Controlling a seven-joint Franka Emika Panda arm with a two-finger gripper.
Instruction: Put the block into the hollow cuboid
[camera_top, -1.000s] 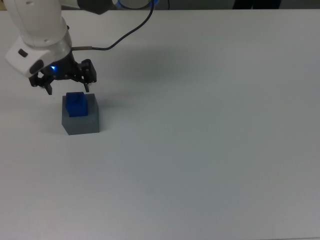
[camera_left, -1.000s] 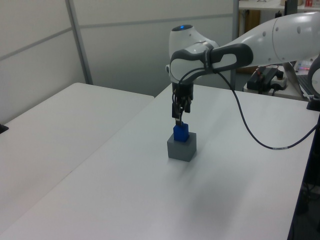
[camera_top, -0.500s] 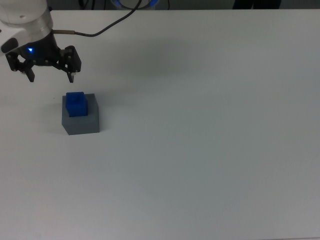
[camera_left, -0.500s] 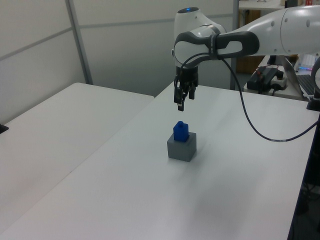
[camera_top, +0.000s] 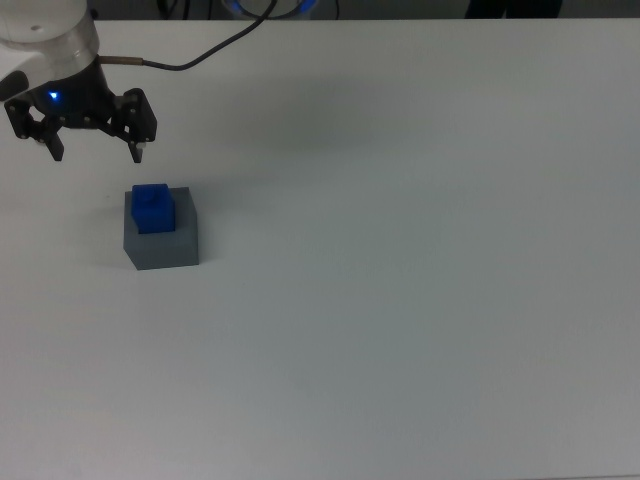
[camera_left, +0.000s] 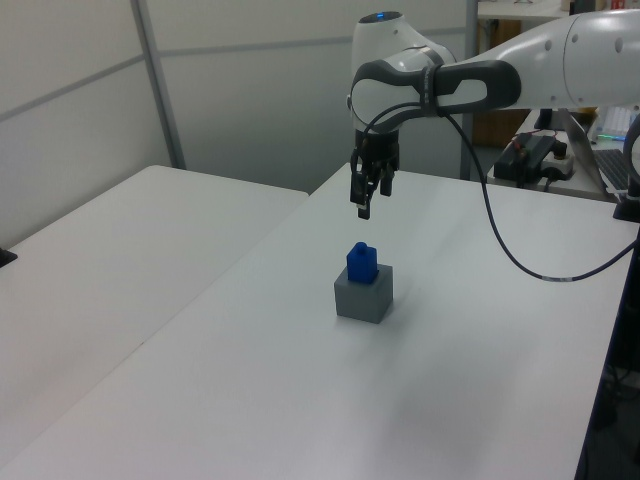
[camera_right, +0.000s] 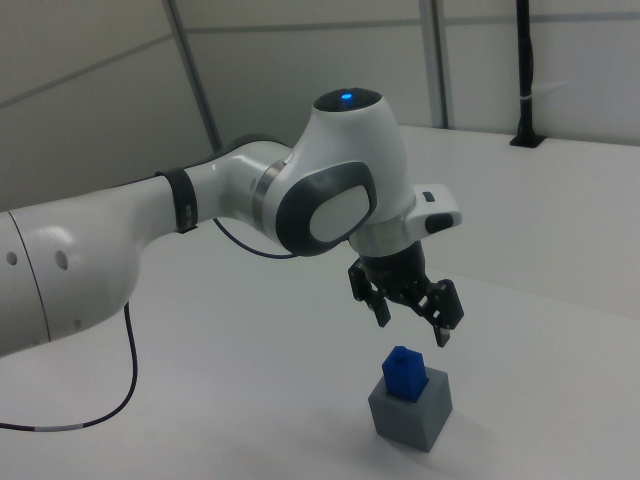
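A robotics lab: plain white tables (camera_left: 150, 250), grey partition walls (camera_left: 250, 90) across the upper frame, and cabled electronics (camera_left: 535, 155) at the left view's far right.

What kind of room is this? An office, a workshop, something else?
Probably a robotics lab. A white arm with a black claw hangs over a bare white table, where a blue block sits in a grey box. Plain partition walls stand behind.

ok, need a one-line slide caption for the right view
Panda gripper open and empty above the blue block, which stands in the grey hollow cuboid on the white table.
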